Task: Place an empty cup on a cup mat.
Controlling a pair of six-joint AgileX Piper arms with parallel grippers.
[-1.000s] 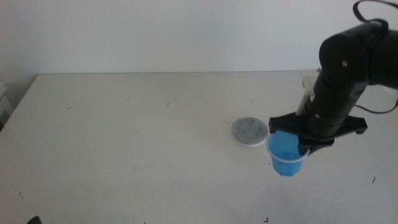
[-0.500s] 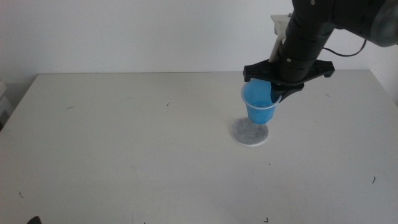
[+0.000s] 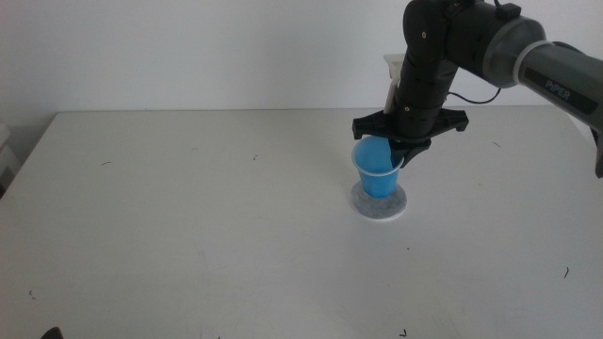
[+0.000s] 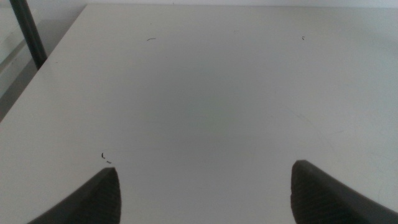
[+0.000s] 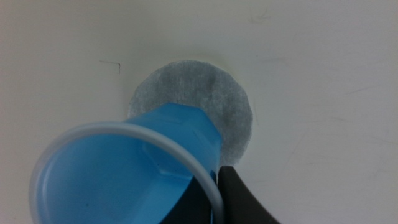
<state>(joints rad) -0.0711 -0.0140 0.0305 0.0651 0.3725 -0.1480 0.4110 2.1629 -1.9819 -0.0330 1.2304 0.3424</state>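
Observation:
The blue cup (image 3: 378, 169) with a thin white rim is upright and empty, held directly over the grey cup mat (image 3: 381, 202) right of the table's middle. I cannot tell whether its base touches the mat. My right gripper (image 3: 396, 149) reaches in from the back right and is shut on the cup's rim. In the right wrist view the cup (image 5: 130, 174) fills the foreground over the mat (image 5: 205, 99), with one dark fingertip (image 5: 239, 199) against its rim. My left gripper (image 4: 205, 193) waits open over bare table near the front left.
The white table (image 3: 188, 207) stretches wide to the left and front of the mat. A dark post (image 4: 28, 31) stands past the table edge in the left wrist view. A small pale part is fixed to the right arm.
My right gripper has carried the cup from the front right of the mat, up and back, then down over the mat. The left arm has not moved.

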